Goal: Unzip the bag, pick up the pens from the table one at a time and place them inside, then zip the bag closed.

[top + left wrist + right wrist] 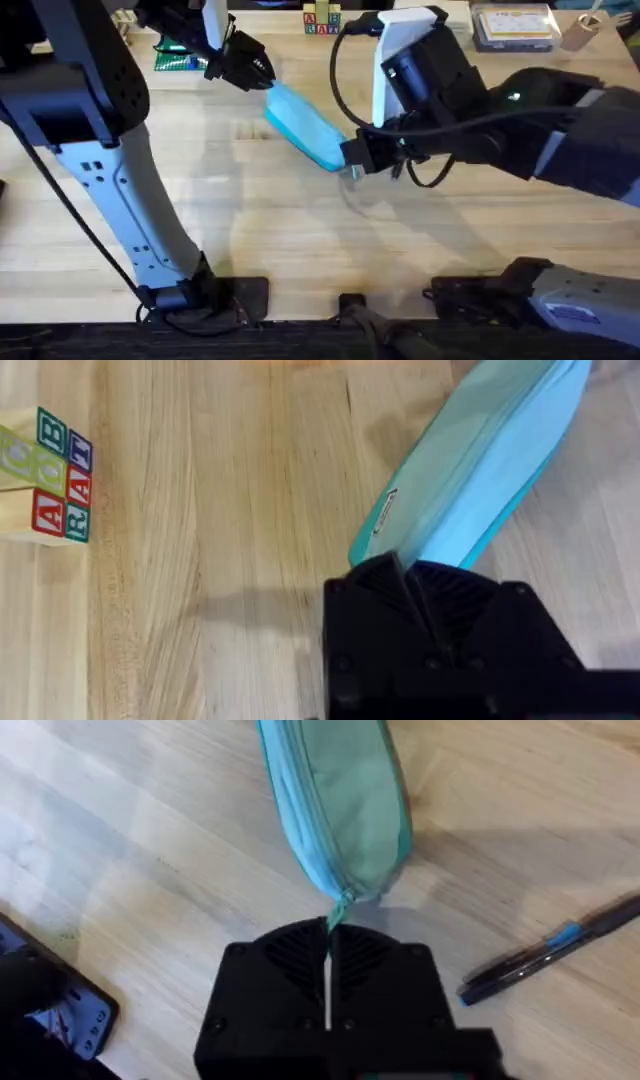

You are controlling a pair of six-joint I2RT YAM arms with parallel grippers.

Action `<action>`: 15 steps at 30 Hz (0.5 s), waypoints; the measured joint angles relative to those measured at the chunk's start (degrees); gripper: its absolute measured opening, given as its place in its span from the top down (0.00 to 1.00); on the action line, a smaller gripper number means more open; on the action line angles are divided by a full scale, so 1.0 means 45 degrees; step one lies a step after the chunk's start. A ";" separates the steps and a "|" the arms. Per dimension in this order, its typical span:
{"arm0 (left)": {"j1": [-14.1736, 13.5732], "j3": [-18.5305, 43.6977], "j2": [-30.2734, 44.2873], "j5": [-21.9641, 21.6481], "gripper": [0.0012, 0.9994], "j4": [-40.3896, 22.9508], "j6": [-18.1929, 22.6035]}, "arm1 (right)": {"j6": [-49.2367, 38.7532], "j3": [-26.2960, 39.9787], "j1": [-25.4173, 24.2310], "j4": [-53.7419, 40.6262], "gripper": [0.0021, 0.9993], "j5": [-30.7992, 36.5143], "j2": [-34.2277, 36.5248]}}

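Observation:
The light-blue bag (pixel 300 125) stretches slantwise across the middle of the table (pixel 250 230), held at both ends. My left gripper (pixel 258 72) is shut on its far end; in the left wrist view the bag (pixel 480 470) runs out from between the closed black fingers (pixel 380 585). At the near end, my right gripper (pixel 355 160) is shut on a small tab of the bag (pixel 340 810) at the end of the zipper line, which looks closed. One dark pen (pixel 555 948) with a blue band lies on the wood beside the right gripper.
Alphabet blocks (pixel 322 20) stand at the table's far edge, also seen from the left wrist (pixel 50 475). A green flat item (pixel 178 58) lies at the far left, and a clear plastic box (pixel 515 25) at the far right. A dark plate of my own mount lies at the table's near edge.

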 joint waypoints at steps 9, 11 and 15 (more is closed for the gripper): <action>0.0000 0.0000 0.0000 0.0000 0.96 0.0000 -0.0004 | -0.0002 0.0175 0.0000 0.0259 0.97 0.0033 -0.0135; 0.0000 0.0000 0.0000 0.0000 0.96 0.0000 0.0001 | 0.0000 0.0284 0.0000 0.0548 0.97 0.0033 -0.0135; 0.0000 0.0000 0.0000 0.0000 0.96 0.0005 -0.0004 | 0.0000 0.0384 0.0000 0.1073 0.97 0.0033 -0.0130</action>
